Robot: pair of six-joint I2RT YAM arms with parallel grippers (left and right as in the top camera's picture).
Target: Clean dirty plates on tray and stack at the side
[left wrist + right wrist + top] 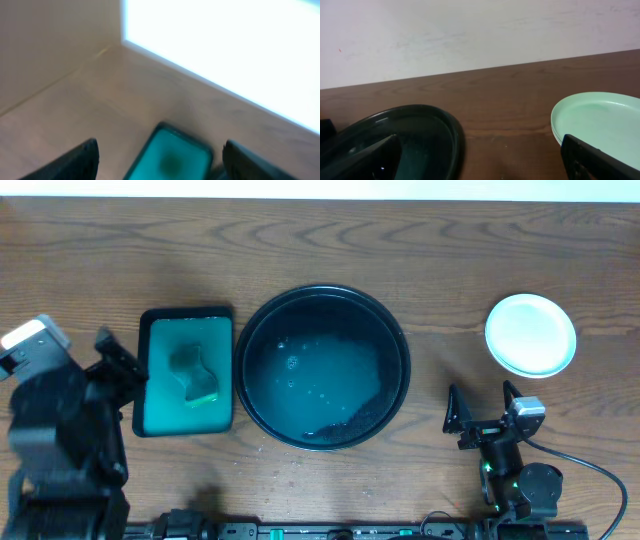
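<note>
At the middle of the brown wooden table lies the large round black tray, its floor covered by a wet, bluish film with a few small bubbles. Right of the tray and apart from it, towards the far edge of the table, sit the plates in a neat pile on the bare wood. From above the top one looks pale, almost white. The right wrist view shows it as mint green, with a second rim just under it; how many plates lie in the pile cannot be told. Left of the tray, just beside its rim, is a smaller rectangular green tray with a black border, and a green sponge rests on it. The right claw hangs near the front of the table, between the black tray and the plates, with its two fingers spread wide and nothing between them. The left claw is raised at the left side, with the green tray beyond it. That view is blurred, yet the fingers plainly stand far apart and grip nothing.
</note>
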